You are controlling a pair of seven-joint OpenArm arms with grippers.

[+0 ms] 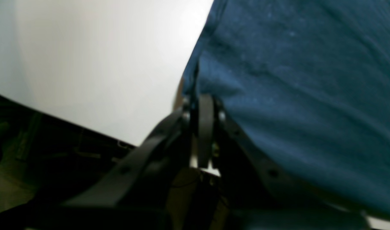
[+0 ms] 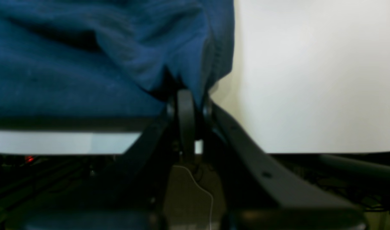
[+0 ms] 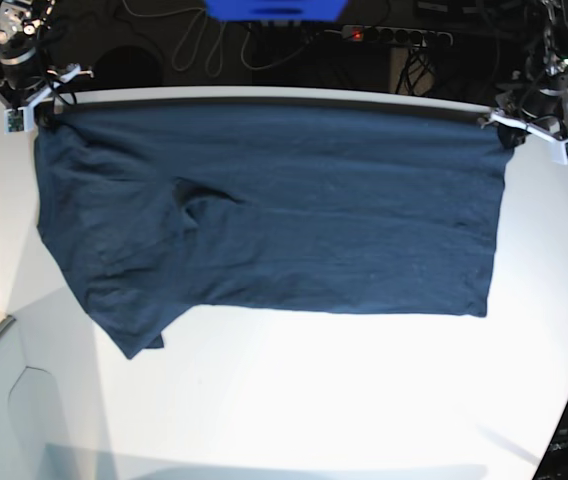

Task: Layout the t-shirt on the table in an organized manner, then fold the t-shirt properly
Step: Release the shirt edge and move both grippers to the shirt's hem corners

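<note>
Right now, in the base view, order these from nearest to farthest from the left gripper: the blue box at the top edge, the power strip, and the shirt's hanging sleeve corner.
From the left gripper, at the t-shirt's corner on the view's right:
1. Power strip, top edge, right of centre.
2. Blue box, top edge, centre.
3. Sleeve corner, low on the view's left, on the table.

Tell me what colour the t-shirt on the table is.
The t-shirt is plain dark navy blue; it shows best in the base view.
</note>
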